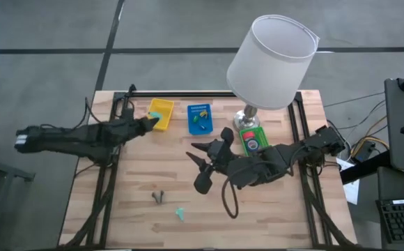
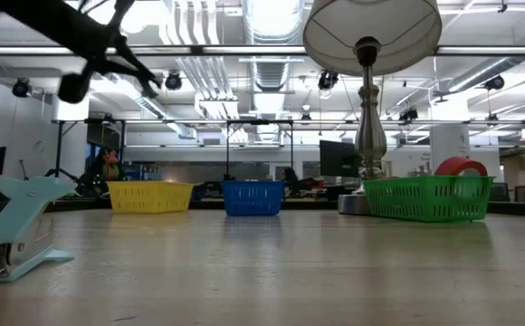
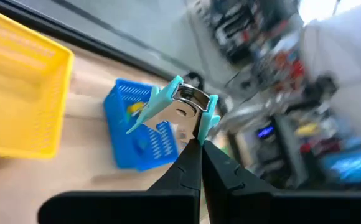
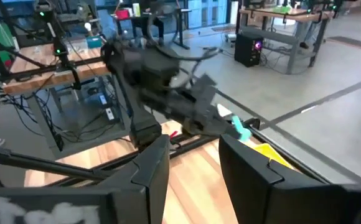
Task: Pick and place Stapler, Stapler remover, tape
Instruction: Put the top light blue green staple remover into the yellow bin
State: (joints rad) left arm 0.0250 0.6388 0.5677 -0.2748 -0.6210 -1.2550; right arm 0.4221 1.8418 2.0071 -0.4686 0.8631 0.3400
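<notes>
The left claw [image 3: 200, 142] is clamped on a small teal staple remover [image 3: 179, 106], holding it above the yellow plastic basket [image 1: 161, 113]. The right claw [image 4: 193, 165] hangs with its fingers apart over mid-table [image 1: 139, 216], holding nothing. A teal staple remover lies near the front edge, and red tape [image 2: 460, 167] sits in the green basket [image 2: 425, 199].

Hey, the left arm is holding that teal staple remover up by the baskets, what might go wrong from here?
1. The left gripper pinches the staple remover only by one end, so it may slip or twist free.
2. It hangs near the yellow basket rim, beside the blue basket; a release could miss.
3. The right arm lies close to the green basket and lamp; a swing might knock them.
</notes>
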